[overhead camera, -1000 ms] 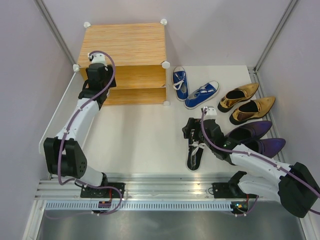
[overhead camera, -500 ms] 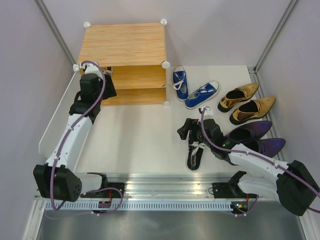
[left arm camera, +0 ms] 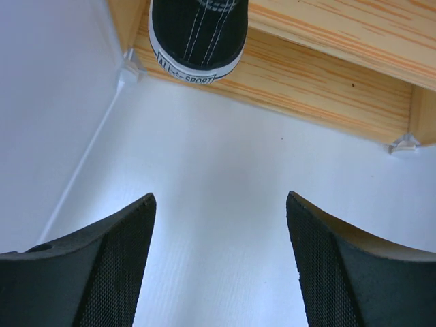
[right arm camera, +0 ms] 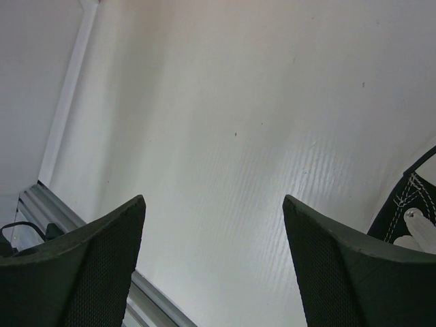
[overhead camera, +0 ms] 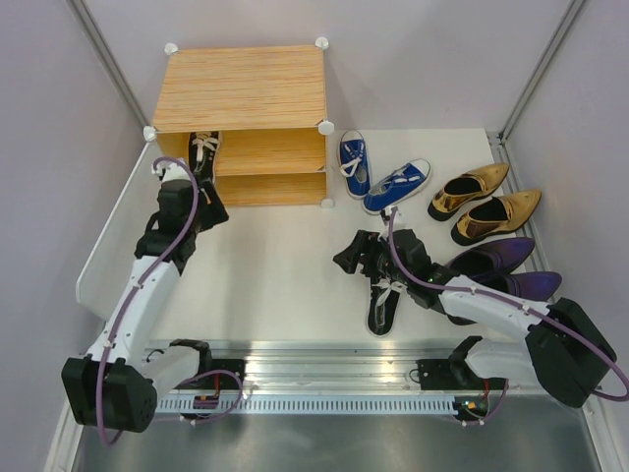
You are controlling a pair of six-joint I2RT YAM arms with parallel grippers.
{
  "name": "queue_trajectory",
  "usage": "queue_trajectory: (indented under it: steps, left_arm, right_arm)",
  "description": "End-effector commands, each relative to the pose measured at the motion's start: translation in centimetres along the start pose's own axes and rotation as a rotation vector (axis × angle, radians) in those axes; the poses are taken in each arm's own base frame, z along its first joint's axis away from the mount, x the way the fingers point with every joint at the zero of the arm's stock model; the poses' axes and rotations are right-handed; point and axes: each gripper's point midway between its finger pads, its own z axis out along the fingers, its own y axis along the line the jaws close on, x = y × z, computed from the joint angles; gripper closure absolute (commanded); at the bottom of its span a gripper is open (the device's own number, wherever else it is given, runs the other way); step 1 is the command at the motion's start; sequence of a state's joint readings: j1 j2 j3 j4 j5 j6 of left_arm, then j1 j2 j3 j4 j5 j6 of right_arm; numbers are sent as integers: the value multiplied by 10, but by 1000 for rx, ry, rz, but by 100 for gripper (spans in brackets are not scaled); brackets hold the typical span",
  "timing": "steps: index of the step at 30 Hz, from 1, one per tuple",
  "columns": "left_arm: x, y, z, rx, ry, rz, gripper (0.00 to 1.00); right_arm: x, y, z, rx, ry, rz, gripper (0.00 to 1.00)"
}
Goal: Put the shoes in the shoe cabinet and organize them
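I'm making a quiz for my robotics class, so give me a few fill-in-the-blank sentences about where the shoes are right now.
1. The sneaker sitting in the shoe cabinet is ____.
2. The sneakers lying just right of the cabinet are ____.
3. The left gripper and right gripper both stand ____.
Missing words: black; blue; open.

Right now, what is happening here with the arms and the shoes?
Two robot arms are putting shoes into the cabinet. One black sneaker sits on its upper shelf, at the left. The left pincer hangs open and empty in front of it. The right pincer is open too, beside the second black sneaker on the table. Blue sneakers, gold heels and purple heels lie there too.
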State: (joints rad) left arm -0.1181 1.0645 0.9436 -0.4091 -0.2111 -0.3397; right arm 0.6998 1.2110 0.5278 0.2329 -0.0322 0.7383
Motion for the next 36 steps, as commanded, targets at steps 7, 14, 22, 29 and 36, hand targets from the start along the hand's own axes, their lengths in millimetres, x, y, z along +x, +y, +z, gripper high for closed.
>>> queue_trajectory:
  steps: [7,14,22,29,36]
  left_arm:
    - [31,-10,13,178,-69,-557,26]
    - [15,8,13,207,-252,-736,27]
    - [-12,22,14,237,-426,-835,25]
    - [-23,26,28,298,-476,-882,20]
    - [-40,13,35,382,-506,-832,20]
  right_arm:
    - [-18,16,-20,-49,-50,-25,14]
    - [-20,10,-34,-32,-75,-38,13]
    - [-21,-1,-35,8,-89,-59,13]
    - [-24,-11,-33,39,-93,-87,12]
    - [-25,-21,-26,75,-83,-103,12]
